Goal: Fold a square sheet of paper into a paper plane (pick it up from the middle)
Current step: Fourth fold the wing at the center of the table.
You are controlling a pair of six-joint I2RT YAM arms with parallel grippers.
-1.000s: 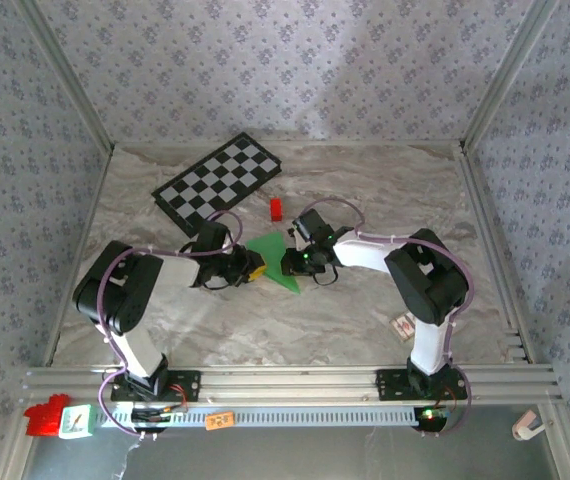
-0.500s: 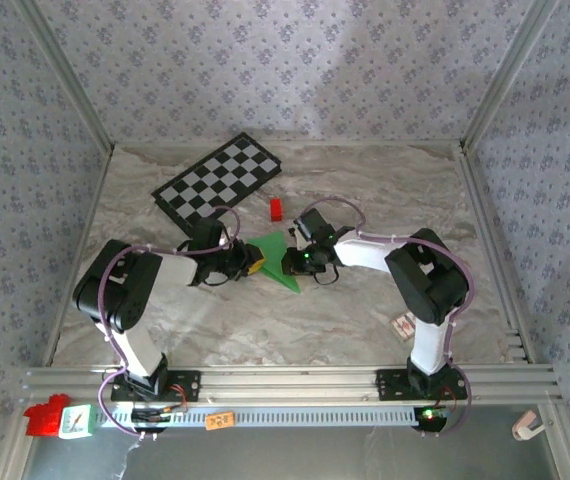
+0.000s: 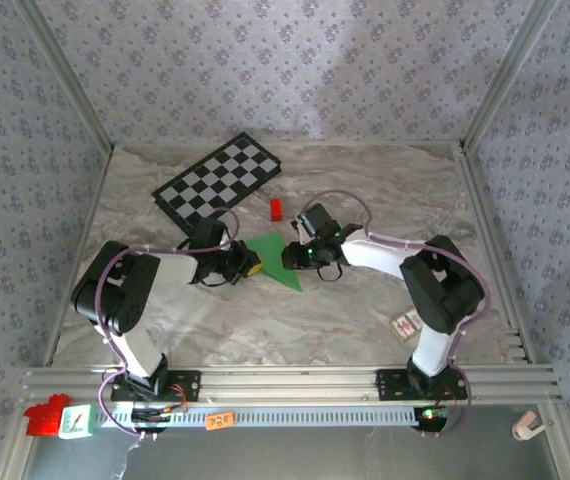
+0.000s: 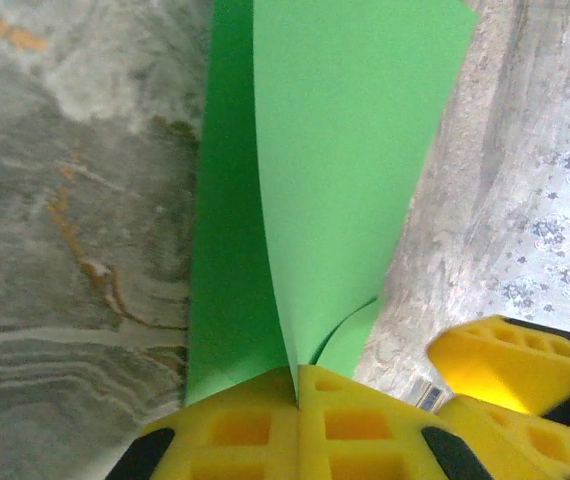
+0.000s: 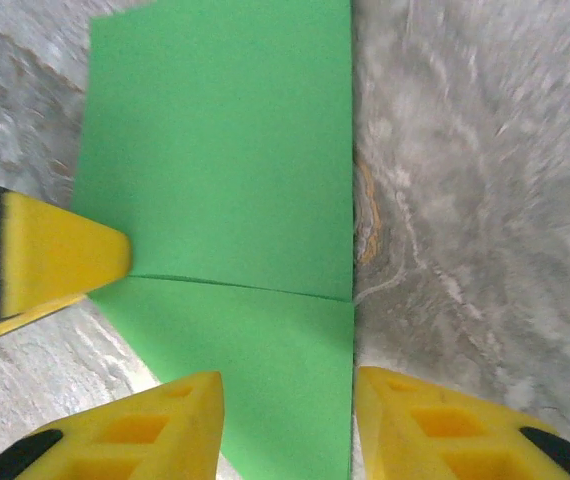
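Spotter: We have the square sheet of paper [image 3: 273, 258], folded to a green triangle, lying on the counter [image 3: 365, 310] mid-scene, right between our two grippers.

Planner: Which way does its long axis run?

Spotter: From the wide far edge down to a point aimed near and slightly right. Our left gripper [image 3: 252, 266] sits at its left edge and our right gripper [image 3: 290, 258] at its right edge. Both are right at the paper, so neither arm is really nearer.

Planner: And our grips?

Spotter: From the left wrist, the left gripper [image 4: 297, 372] is clamped tight on one lifted layer of the paper [image 4: 345, 150], which curls up off the layer beneath. The right gripper [image 5: 287, 385] stands part-open, fingers apart over the sheet and closed on nothing. A crease crosses the paper just beyond them.

Planner: Then we judge that the coming move turns on the left pinch. The flap lies straight ahead of it, toward the right, so we would carry it that way.
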